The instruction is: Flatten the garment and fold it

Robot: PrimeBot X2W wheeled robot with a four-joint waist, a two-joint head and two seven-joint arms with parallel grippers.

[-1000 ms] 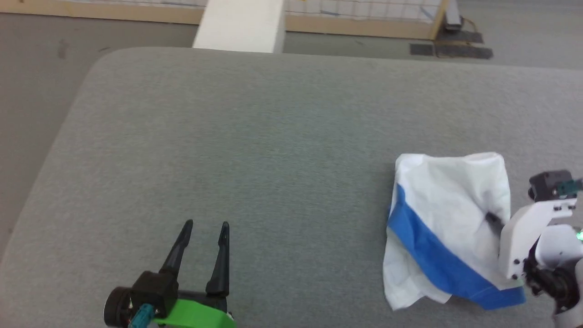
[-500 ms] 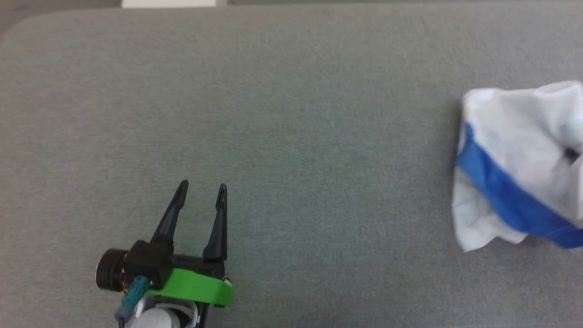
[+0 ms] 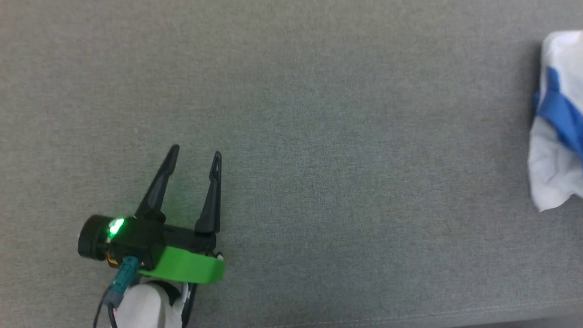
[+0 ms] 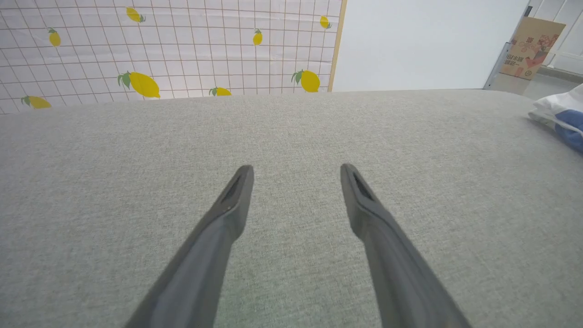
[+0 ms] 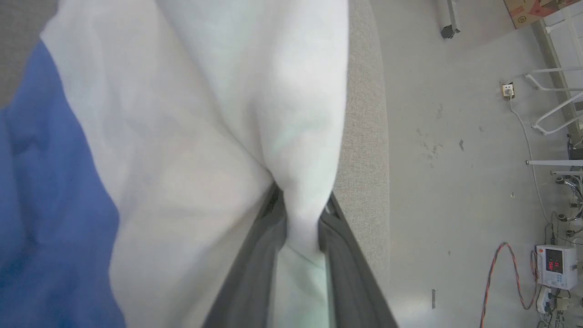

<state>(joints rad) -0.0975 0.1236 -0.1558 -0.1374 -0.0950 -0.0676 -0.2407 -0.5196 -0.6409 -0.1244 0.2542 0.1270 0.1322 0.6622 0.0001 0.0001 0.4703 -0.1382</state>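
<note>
camera tipped down; wrist view: right jaws pinch garment point(image 5: 182, 136), left jaws gape empty.

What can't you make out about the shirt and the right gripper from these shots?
Outline of the garment: head view, cut off by the right edge.
Its far part: left wrist view, small and cut by the right edge.
Tips of the right gripper: right wrist view, buried in pinched white cloth.
How flat it lies: right wrist view sits too close.
</note>
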